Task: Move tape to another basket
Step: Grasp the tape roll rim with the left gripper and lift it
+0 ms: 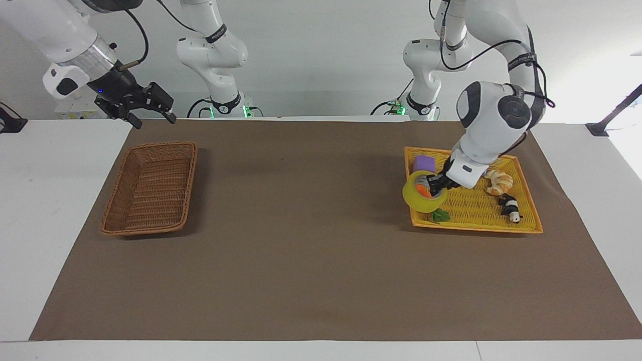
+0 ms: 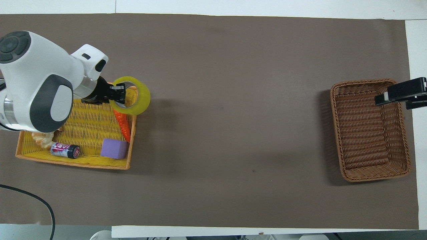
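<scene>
The left gripper (image 1: 437, 183) has its fingers pinched on the wall of the tape (image 1: 424, 196), one finger inside the ring and one outside. The tape hangs in the air, clear of the weave, over the edge of the yellow tray (image 1: 521, 220) that faces the table's middle. In the overhead view the tape (image 2: 133, 100) juts past that tray rim (image 2: 66, 163), with the left gripper (image 2: 116, 95) at the side of the ring nearest the left arm's end of the table.

The tray sits toward the left arm's end of the desk. In it lie a carrot (image 2: 122, 124) partly under the tape, a purple block (image 2: 114, 148), a small can (image 2: 65, 150), a croissant (image 1: 498, 182) and a black-and-white toy (image 1: 510, 207).

The basket (image 1: 150, 188) stands toward the right arm's end, well apart from the tape. The right gripper (image 1: 145, 105) waits in the air over the basket's outer long side in the overhead view; its fingers stand spread with nothing between them.
</scene>
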